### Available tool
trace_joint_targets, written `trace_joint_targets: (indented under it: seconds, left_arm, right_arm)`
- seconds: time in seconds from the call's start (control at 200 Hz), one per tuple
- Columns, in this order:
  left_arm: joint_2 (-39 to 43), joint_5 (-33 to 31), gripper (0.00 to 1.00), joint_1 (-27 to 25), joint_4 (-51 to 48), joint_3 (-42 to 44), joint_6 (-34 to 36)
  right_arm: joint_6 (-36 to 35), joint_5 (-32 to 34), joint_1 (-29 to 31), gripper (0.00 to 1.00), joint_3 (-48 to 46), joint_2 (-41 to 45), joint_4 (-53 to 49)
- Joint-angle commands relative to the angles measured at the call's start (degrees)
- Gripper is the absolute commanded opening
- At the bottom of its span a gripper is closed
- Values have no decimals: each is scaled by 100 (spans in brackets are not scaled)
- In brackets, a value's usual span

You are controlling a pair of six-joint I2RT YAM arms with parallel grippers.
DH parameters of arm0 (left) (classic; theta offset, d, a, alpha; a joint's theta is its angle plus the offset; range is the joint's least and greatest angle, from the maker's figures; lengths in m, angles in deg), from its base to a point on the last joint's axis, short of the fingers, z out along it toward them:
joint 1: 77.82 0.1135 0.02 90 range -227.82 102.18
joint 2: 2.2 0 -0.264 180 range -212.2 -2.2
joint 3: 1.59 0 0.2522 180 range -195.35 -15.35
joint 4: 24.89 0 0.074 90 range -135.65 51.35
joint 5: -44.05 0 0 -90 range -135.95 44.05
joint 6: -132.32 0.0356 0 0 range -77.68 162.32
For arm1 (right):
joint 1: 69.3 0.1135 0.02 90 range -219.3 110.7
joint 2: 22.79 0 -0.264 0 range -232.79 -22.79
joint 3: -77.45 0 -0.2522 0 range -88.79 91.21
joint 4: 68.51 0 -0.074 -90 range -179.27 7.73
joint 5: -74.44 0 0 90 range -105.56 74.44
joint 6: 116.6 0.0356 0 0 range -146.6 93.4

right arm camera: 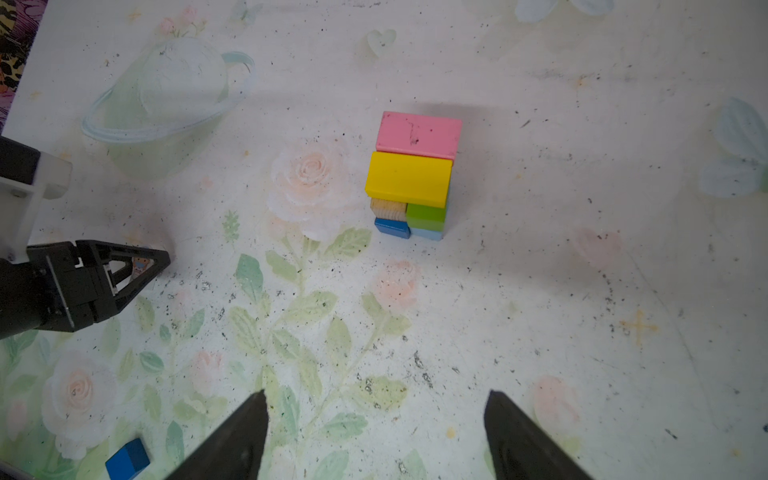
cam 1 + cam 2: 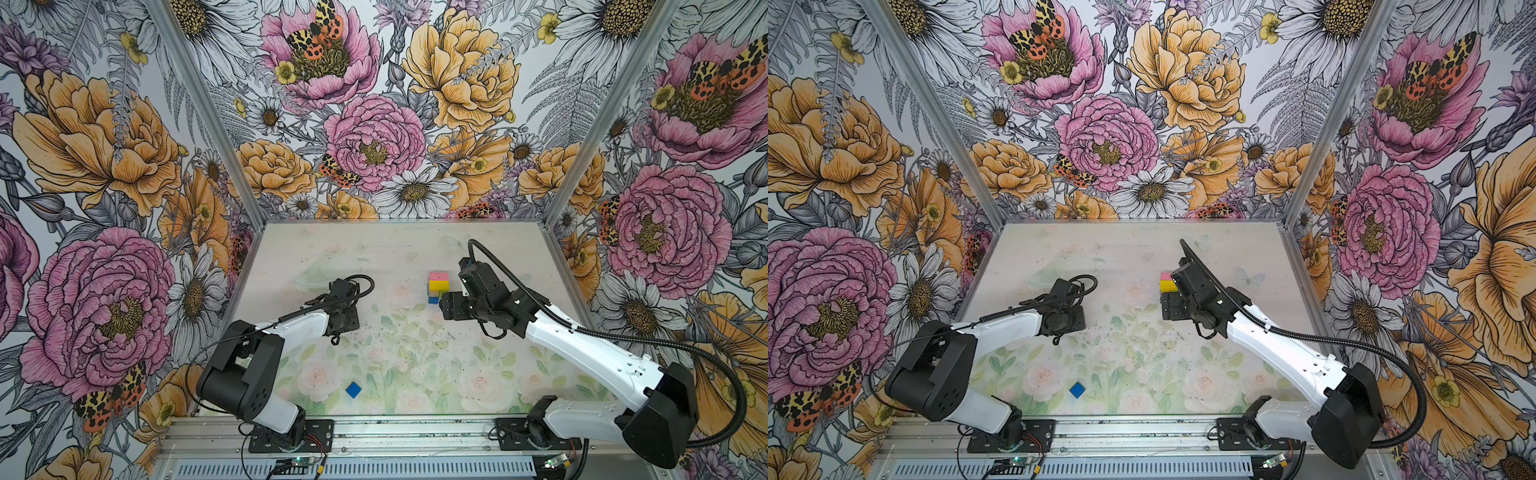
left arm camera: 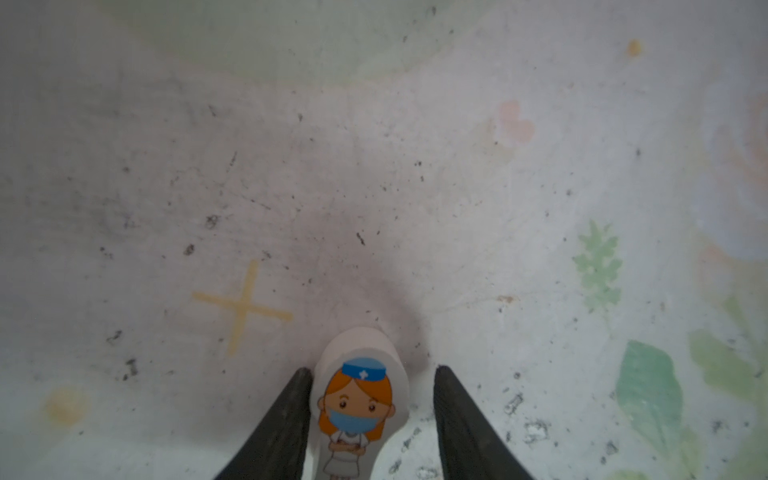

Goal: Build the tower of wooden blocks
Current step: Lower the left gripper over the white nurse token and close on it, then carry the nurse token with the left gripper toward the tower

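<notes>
Just right of the mat's (image 2: 415, 357) middle stands the wood block tower (image 2: 439, 286): pink brick (image 1: 417, 133) and yellow brick (image 1: 409, 176) on top, tan brick (image 1: 388, 209) and green brick (image 1: 426, 216) beneath, blue cubes at the base. The right gripper (image 1: 376, 395) hovers beside it, jaws wide, nothing between them. A loose dark blue cube (image 2: 353, 390) lies near the front. The left gripper (image 3: 372, 370) straddles a small white nurse figure (image 3: 357, 407), one finger (image 3: 286, 415) touching, the other apart
</notes>
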State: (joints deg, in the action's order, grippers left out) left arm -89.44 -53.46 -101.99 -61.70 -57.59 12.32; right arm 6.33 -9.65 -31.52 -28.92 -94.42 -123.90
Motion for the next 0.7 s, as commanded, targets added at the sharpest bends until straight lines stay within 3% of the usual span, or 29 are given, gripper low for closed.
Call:
trace_joint_targets:
  seconds: [0.0,0.345,0.695]
  left_arm:
    - [-64,-106,46,-84,74,-130,13]
    - [-154,-143,41,-397,-8,-271,-116]
    - [-409,-238,36,-1051,-75,-594,-390]
  right_arm:
    - [-75,42,-64,84,-88,183,49]
    - [-67,34,-104,84,-199,333,41]
    - [-58,13,-129,84,-317,496,51]
